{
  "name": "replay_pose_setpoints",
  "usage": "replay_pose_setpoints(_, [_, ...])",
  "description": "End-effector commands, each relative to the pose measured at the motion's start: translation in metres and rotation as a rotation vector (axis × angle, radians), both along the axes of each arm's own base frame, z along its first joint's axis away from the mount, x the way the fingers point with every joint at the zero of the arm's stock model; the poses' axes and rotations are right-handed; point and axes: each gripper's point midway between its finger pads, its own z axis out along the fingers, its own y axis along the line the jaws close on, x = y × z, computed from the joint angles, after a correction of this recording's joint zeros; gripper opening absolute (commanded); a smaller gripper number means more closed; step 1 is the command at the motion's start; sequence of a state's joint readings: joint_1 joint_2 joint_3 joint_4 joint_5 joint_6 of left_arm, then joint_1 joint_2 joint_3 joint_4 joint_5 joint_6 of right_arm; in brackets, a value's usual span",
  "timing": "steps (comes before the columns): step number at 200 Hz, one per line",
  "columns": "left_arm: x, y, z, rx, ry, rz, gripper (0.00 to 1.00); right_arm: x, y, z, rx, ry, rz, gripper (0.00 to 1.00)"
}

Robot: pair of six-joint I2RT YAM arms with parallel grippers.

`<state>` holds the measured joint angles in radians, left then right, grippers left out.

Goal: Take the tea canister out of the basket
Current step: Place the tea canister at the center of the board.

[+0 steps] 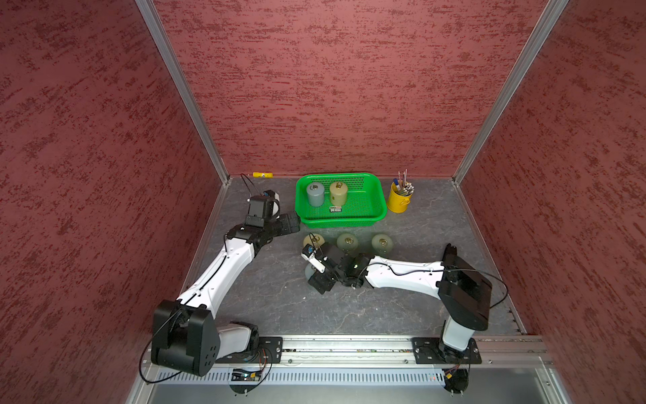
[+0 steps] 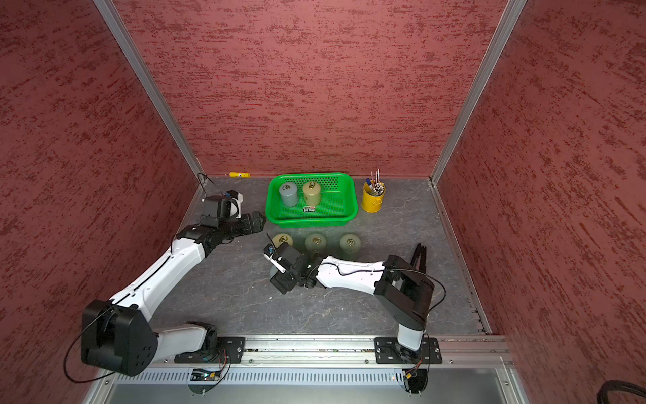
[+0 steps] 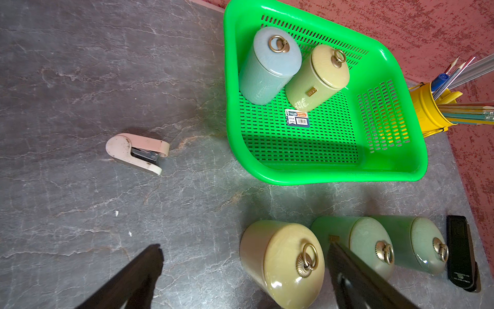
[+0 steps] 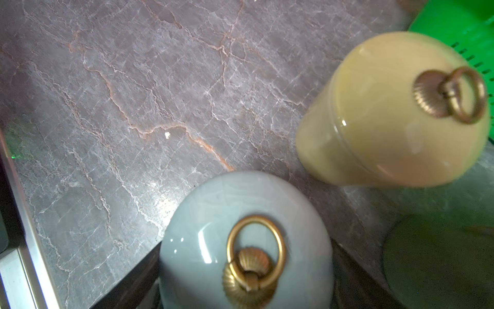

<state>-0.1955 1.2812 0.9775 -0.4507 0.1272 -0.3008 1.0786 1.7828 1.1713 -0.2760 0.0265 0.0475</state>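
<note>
Right wrist view: my right pincer [image 4: 248, 278] is clenched on a pale blue tea canister [image 4: 240, 240]. Its dark fingers [image 4: 358, 267] press either side of the body, below the lid with its brass ring. Whether the base rests on the grey marbled table [image 4: 133, 93] I cannot tell. Just beside it stands a cream canister [image 4: 387, 120], and beyond that a corner of the green basket [image 4: 454, 21] shows.

In both top views my right pincer [image 1: 316, 271] sits low in front of the basket [image 1: 341, 222], so the pale blue canister is outside it. It is near the cream canister, which is at the left end of a row with two green canisters [image 1: 347, 242] on the table.

Inside the basket, toward its back left, a grey-blue canister [image 1: 315, 195] and an olive canister [image 1: 338, 193] stand upright side by side. My left pincer [image 1: 292, 222] hangs released, jaws wide with nothing between them, just beside the basket's left end.
</note>
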Motion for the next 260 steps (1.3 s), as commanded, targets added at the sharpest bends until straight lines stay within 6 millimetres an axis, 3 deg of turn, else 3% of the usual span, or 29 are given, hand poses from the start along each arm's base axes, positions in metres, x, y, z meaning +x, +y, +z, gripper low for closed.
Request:
replay_pose_setpoints(1, [0.003,0.0,0.0,-0.01,-0.008,0.002,1.0,0.008,0.019,0.025,0.064,-0.072,0.005,0.74])
replay_pose_setpoints(38, [0.004,0.001,-0.002,-0.007,-0.003,0.002,1.0,0.005,0.022,0.029,0.072,-0.088,0.016,0.98])
replay_pose_setpoints(75, [0.003,0.0,-0.006,-0.003,0.006,0.002,1.0,0.004,0.026,0.049,0.139,-0.109,0.023,0.99])
replay_pose_setpoints(149, [0.003,0.003,0.001,0.005,-0.013,0.01,1.0,0.014,0.011,0.131,0.296,-0.273,-0.018,0.99])
replay_pose_setpoints(178, [0.002,0.001,0.001,-0.006,-0.012,0.003,1.0,0.047,-0.006,0.157,0.311,-0.287,-0.124,0.99])
replay_pose_setpoints(222, [-0.001,-0.002,0.004,0.01,-0.014,-0.023,1.0,0.119,-0.026,0.186,0.182,-0.218,-0.275,0.99])
replay_pose_setpoints(247, [-0.004,-0.005,0.005,0.022,-0.016,-0.042,1.0,0.16,-0.042,0.192,0.134,-0.193,-0.369,0.99])
replay_pose_setpoints(260, [-0.006,-0.006,0.005,0.023,-0.023,-0.05,1.0,0.181,-0.051,0.182,0.098,-0.141,-0.425,0.99])
